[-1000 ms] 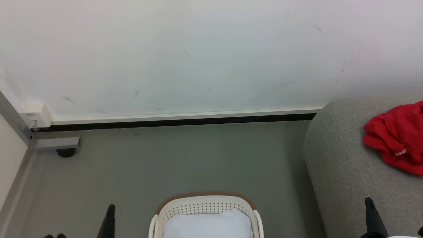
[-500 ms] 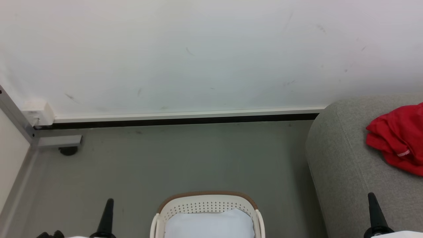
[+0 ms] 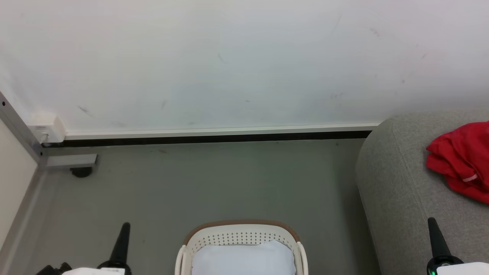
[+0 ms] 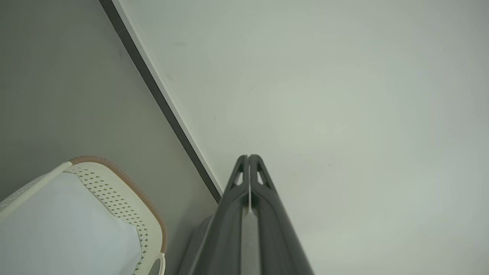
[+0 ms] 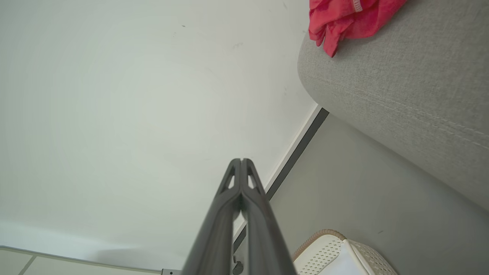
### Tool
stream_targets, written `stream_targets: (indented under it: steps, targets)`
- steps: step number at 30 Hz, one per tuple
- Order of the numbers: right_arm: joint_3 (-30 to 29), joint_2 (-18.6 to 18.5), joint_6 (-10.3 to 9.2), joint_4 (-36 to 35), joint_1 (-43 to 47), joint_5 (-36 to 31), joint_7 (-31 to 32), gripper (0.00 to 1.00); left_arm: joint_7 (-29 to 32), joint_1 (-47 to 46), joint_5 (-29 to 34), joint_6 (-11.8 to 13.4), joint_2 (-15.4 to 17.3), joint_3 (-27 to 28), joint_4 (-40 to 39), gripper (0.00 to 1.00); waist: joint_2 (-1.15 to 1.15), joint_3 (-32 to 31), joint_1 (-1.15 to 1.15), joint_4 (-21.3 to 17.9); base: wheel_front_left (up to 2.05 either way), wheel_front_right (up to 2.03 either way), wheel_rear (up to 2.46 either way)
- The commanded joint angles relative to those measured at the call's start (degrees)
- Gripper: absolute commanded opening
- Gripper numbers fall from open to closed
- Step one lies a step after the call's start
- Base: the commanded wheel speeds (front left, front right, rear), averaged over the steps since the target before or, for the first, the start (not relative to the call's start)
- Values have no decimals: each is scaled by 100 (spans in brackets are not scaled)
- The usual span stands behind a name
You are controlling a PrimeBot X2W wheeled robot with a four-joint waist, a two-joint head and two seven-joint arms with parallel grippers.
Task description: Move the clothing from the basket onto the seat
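Now the whole head view is sliding slightly against a second ago, so it is my camera that is moving, not the room.

Starting at the left, my left gripper point(image 3: 125, 229) is rising further into the lower corner. Its two dark fingers are pressing tip to tip and carrying nothing. In the left wrist view it is pointing up at the bare wall point(image 3: 229, 57).

In the middle, the basket point(image 3: 238, 223) is sitting on the grey floor point(image 3: 214, 179). The part I am seeing is holding just the pale padding point(image 3: 244, 259), with no red in it, though its near end is running off the bottom edge.

Further right, the clothing point(image 3: 462, 160) is lying crumpled on top of the seat point(image 3: 397, 183), near its rounded end and well apart from the basket.

At the far right, my right gripper point(image 3: 433, 226) is also climbing into view over the seat's front. It too is clamped together on nothing.

I am judging that both arms are drawing back to rest with empty fingers, and that the move is finished or nearly so. Checking the hidden end of the basket would settle it.
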Motion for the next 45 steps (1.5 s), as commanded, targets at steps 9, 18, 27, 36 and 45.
stream_targets:
  steps: [9, 18, 27, 36, 45]
  targets:
    - [-81, -53, -9, -90, -154, 544, 143, 0, 146, -166, -530, -39, 3, 97, -58, 0, 0, 13, 0, 34, 0, 0, 0]
    - [-123, -55, -9, -113, -196, 946, 249, 0, 260, -227, -912, -46, -7, 152, -66, 0, 0, 26, 0, 66, 0, 0, 0]
    - [-166, -55, -11, -141, -237, 1317, 369, 0, 363, -285, -1268, -53, -14, 205, -71, 0, 0, 38, 0, 98, 0, 0, 0]
    - [-208, -58, -12, -165, -269, 1668, 466, 0, 459, -337, -1601, -49, -23, 253, -79, 0, 0, 51, 0, 130, 0, 0, 0]
    - [-248, -59, -13, -183, -307, 1995, 547, 0, 549, -388, -1905, -54, -33, 295, -83, 0, 0, 64, 0, 162, 0, 0, 0]
